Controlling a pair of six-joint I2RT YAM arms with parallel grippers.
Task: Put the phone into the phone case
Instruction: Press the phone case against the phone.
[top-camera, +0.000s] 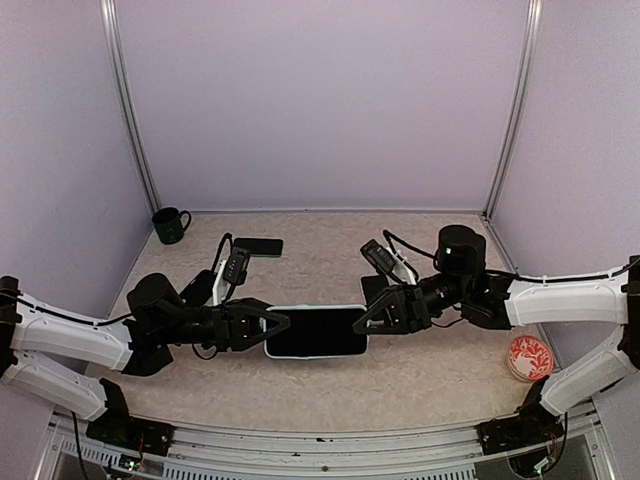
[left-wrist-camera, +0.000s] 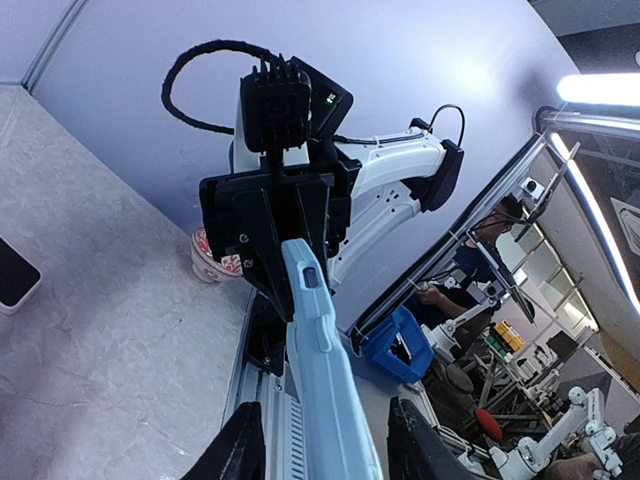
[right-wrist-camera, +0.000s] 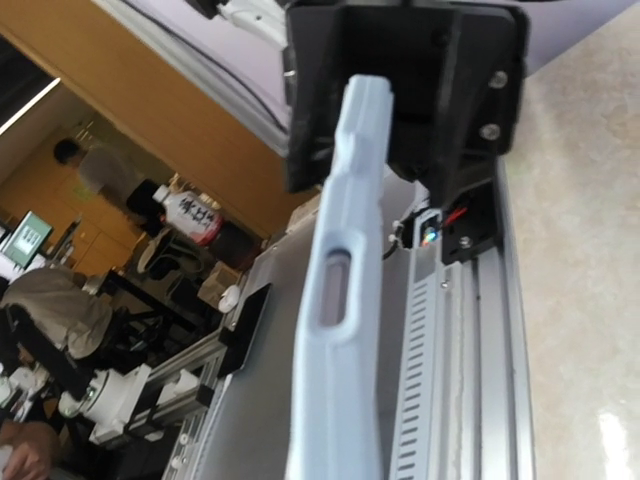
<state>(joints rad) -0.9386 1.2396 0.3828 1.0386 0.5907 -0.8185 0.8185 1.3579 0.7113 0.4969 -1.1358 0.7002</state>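
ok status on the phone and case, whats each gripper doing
Left gripper and right gripper each clamp an end of the phone case, held level between them. Spare phone lies far left, near mug. Nothing blocking.

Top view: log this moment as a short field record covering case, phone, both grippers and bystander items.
phone case: light blue with the phone in it, held between both grippers at table centre
left gripper: shut on the case's left end
right gripper: shut on the case's right end
phone: dark, inside the case
green mug: far-left corner
red patterned dish: right edge
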